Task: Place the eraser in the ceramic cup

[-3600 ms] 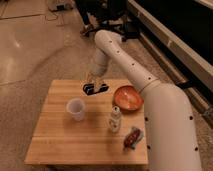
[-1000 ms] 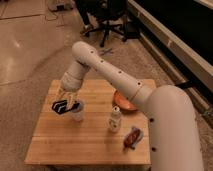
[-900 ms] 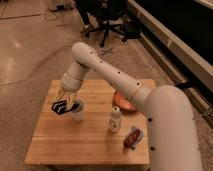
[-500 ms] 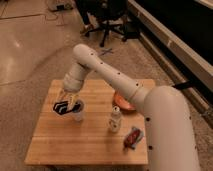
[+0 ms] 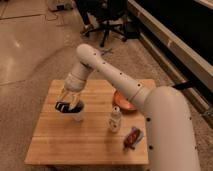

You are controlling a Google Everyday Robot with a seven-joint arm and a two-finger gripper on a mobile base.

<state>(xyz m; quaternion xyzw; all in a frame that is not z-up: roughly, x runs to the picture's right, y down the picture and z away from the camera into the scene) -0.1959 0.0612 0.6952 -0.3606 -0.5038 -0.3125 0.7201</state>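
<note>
My gripper (image 5: 68, 101) hangs over the left part of the wooden table, fingers pointing down and open at the eraser (image 5: 62, 106), a small black bar roughly level. The ceramic cup (image 5: 78, 113), white and tapered, stands upright right below and slightly right of the gripper. The eraser sits at the cup's left rim, just above it and overlapping it in the camera view. Part of the cup's mouth is hidden by the fingers.
An orange shallow bowl (image 5: 123, 102) sits at the table's back right, partly behind my arm. A small pale bottle (image 5: 115, 120) stands mid-table, and a red-and-blue packet (image 5: 132, 137) lies front right. The wooden table (image 5: 75, 145) has edges on all sides.
Since 3.6 s ago the gripper has carried the eraser from the table's back middle to the cup at the left. Its fingers, shut before, are now open.
</note>
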